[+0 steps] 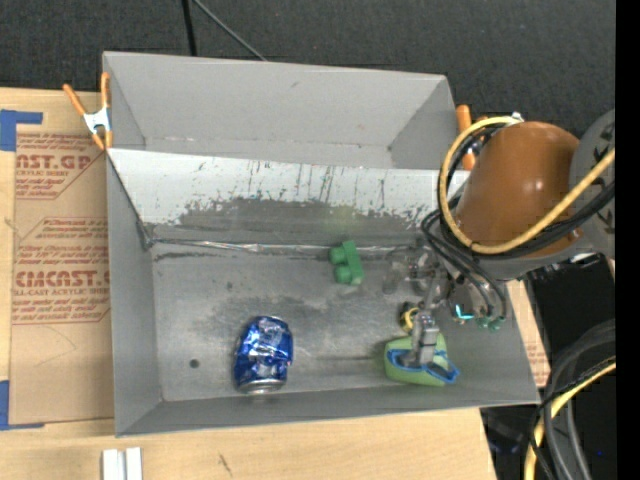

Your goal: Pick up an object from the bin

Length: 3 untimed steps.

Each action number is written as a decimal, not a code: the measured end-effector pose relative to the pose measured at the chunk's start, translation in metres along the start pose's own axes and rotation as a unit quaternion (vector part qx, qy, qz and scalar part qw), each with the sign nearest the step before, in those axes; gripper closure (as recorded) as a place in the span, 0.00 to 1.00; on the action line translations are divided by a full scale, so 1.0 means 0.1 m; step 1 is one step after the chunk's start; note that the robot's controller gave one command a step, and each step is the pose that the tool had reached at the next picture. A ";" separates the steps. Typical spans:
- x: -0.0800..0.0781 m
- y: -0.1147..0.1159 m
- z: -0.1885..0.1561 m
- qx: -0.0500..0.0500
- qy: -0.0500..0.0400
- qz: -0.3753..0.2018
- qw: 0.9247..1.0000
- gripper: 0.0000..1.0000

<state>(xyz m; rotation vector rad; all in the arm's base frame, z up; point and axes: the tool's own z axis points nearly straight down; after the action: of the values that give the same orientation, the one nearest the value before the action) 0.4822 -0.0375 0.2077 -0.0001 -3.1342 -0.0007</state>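
My gripper point(426, 348) reaches down at the bin's front right corner, its fingers pointing into a green and blue ring-shaped thing point(404, 369) that lies flat on the floor there. The fingertips sit inside or right on the ring's near edge; I cannot tell whether they grip it. A small green block point(346, 263) lies near the back wall, left of the gripper and apart from it.
A crushed blue can point(264, 353) rests at the front left of the bin floor, well away from the gripper. The arm with its orange cover and yellow cables hangs over the bin's right rim.
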 end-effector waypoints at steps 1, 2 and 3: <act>-0.23 -0.51 0.70 0.001 -0.002 -0.275 0.962 0.00; -0.11 -0.86 1.41 0.000 -0.003 -0.282 0.960 0.00; -0.13 -0.83 1.37 0.000 -0.005 -0.284 0.959 1.00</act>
<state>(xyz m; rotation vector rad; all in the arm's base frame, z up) 0.4939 -0.1199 0.0702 0.8924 -3.0153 -0.0049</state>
